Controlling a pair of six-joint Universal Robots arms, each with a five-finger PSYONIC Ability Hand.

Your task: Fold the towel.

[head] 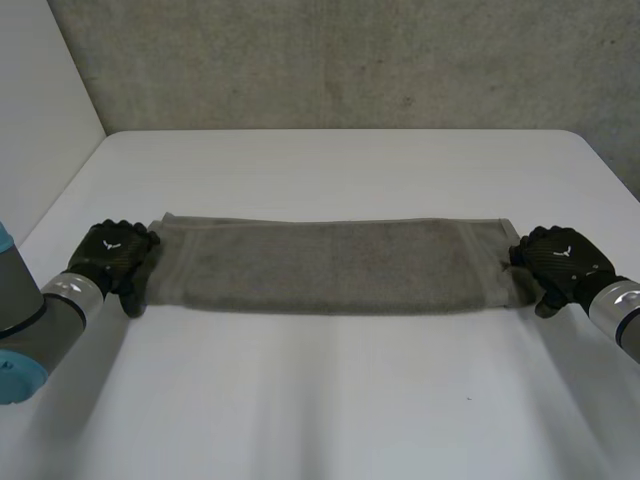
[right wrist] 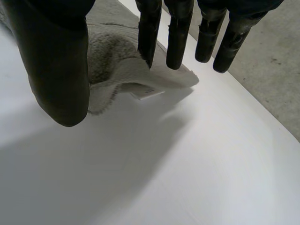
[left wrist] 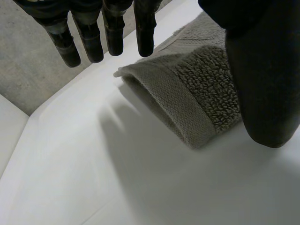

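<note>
I see soft, even light falling from above. The white table (head: 330,400) is the brightest surface in the head view, bright but without hot glare. The grey wall (head: 350,60) behind it sits dimmer and mottled. The towel (head: 330,265) lies mid-toned, with a thin dark shadow along its near edge. The left hand (head: 112,250) and right hand (head: 556,258) read as near-black shapes with faint highlights. In the left wrist view the light picks out the towel's loops. In the right wrist view a soft-edged shadow lies on the table under the towel's raised corner.
</note>
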